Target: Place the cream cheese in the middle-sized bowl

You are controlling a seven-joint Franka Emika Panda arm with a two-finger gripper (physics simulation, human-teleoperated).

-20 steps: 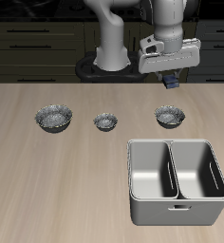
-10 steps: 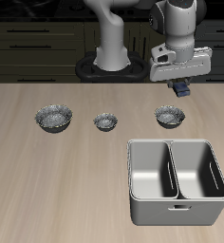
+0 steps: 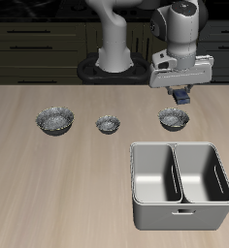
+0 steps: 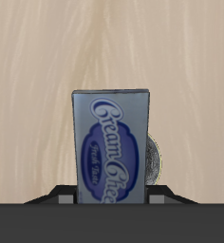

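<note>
My gripper (image 3: 182,94) is shut on the cream cheese (image 3: 184,100), a small dark-blue box, and holds it in the air just above and slightly behind the middle-sized bowl (image 3: 173,118). The bowl is grey, speckled and darker on the outside. In the wrist view the cream cheese (image 4: 110,147) stands upright between the jaws with its label facing the camera, and the rim of the middle-sized bowl (image 4: 155,159) peeks out beside it. The fingertips show on either side of the box's lower end.
A tiny speckled bowl (image 3: 108,124) and a wider, paler speckled bowl (image 3: 54,119) stand in a row with the middle-sized one. A grey two-compartment metal bin (image 3: 179,184) sits nearer the table's front edge, close to the middle-sized bowl.
The gripper, still holding the cream cheese, has moved sideways over the middle-sized bowl and come lower toward it. The bowls and bin have not moved.
</note>
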